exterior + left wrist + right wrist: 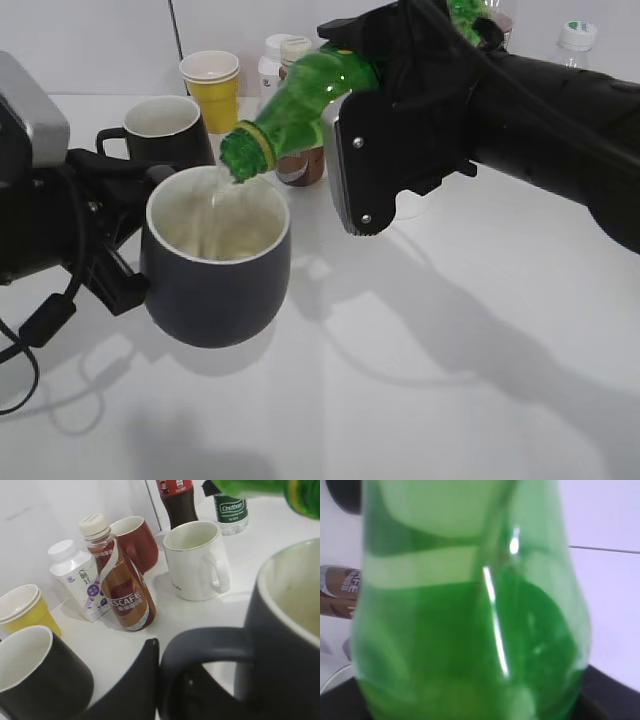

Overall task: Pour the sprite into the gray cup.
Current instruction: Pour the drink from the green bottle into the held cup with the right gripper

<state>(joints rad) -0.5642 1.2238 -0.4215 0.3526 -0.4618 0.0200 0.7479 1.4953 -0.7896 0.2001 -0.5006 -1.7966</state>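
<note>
The sprite (300, 100), a green plastic bottle with no cap, is tilted mouth-down to the left, and clear liquid streams from its mouth into the gray cup (215, 270). My right gripper (385, 130) is shut on the bottle's body; the bottle fills the right wrist view (470, 620). My left gripper (120, 235) is shut on the gray cup's loop handle (205, 645) and holds the cup upright at the left. The cup's cream inside shows in the left wrist view (295, 595). The bottle's mouth (305, 497) hangs over the rim.
Behind stand a black mug (160, 130), a yellow paper cup (212, 88), a brown coffee bottle (122, 585), a small white bottle (77, 577), a white mug (195, 560), a red mug (135, 540), a cola bottle (177, 500) and a clear water bottle (575, 45).
</note>
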